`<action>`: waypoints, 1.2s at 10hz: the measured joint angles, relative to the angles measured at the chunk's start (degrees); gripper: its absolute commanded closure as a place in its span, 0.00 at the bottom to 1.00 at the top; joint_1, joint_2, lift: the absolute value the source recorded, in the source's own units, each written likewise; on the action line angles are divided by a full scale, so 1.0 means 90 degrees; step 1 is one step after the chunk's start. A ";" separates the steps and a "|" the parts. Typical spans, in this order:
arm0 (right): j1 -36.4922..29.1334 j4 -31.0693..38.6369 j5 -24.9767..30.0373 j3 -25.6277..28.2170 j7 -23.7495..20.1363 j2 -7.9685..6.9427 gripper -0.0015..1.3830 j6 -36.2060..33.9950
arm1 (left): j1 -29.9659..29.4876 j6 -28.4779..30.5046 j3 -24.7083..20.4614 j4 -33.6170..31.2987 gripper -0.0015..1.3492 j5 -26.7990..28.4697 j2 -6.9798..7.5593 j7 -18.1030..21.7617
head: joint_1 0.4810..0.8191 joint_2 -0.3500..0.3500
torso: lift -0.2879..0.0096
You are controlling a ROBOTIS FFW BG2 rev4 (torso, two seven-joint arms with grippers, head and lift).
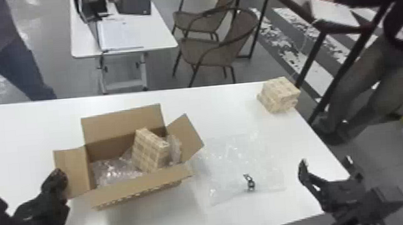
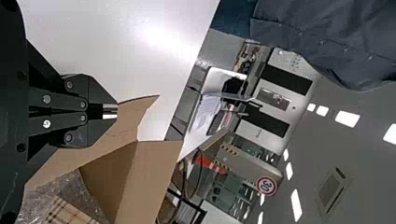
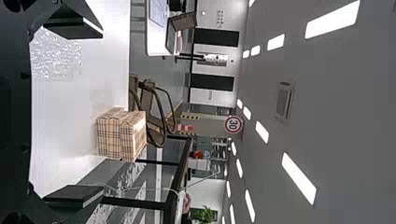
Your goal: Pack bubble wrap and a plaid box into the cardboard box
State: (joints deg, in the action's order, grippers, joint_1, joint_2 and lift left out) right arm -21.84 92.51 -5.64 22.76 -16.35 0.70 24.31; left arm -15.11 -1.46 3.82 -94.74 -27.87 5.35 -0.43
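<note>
In the head view my left gripper (image 1: 58, 182) is beside the left flap of the open cardboard box (image 1: 122, 125); the left wrist view has the gripper (image 2: 110, 111) shut, its tips by a flap (image 2: 126, 123). Inside the cardboard box, a plaid box (image 1: 150, 150) leans tilted on crumpled bubble wrap (image 1: 112, 170). A flat sheet of bubble wrap (image 1: 232, 163) lies on the table to the right. My right gripper (image 1: 325, 163) is near the table's right edge; in the right wrist view the gripper (image 3: 74, 112) stands wide open, nothing between its fingers.
More plaid boxes (image 1: 280, 94) stand together at the back right corner of the white table (image 1: 13, 132). A small dark item (image 1: 250, 182) shows at the flat sheet. Chairs (image 1: 206, 50) and another table (image 1: 157, 38) stand behind.
</note>
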 measured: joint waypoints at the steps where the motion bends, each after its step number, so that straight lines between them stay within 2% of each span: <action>1: 0.0004 0.0029 -0.0002 0.0001 -0.0004 -0.0005 0.09 -0.0044 | 0.0026 0.0034 -0.0146 0.0007 0.89 0.0108 -0.0045 0.0000 | 0.63 0.20 | 0.72; 4: 0.0014 0.0053 -0.0025 0.0001 -0.0060 -0.0017 0.09 -0.0143 | 0.0301 0.0308 -0.1015 0.0131 0.89 0.0759 -0.0363 0.0394 | 0.63 0.28 | 0.72; 6: 0.0051 0.0052 -0.0031 0.0000 -0.0136 -0.0031 0.09 -0.0199 | 0.0528 0.0448 -0.1694 0.0249 0.89 0.1229 -0.0536 0.0372 | 0.63 0.38 | 0.72; 8: 0.0072 0.0027 -0.0030 0.0000 -0.0207 -0.0069 0.09 -0.0243 | 0.0604 0.0331 -0.2158 0.0376 0.89 0.1397 -0.0592 0.0041 | 0.63 0.48 | 0.72; 9: 0.0093 0.0008 -0.0031 0.0000 -0.0255 -0.0076 0.09 -0.0261 | 0.0596 0.0201 -0.2319 0.0392 0.89 0.1430 -0.0594 -0.0260 | 0.63 0.51 | 0.72; 12: 0.0164 -0.0022 -0.0046 -0.0004 -0.0389 -0.0077 0.09 -0.0324 | 0.0444 -0.0328 -0.2395 0.0362 0.89 0.1455 -0.0595 -0.1290 | 0.63 0.61 | 0.72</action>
State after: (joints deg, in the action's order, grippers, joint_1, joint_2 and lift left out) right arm -20.36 92.31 -6.05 22.73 -19.85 0.00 21.39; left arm -11.11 -4.41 -17.74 -91.48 -14.77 0.00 -12.04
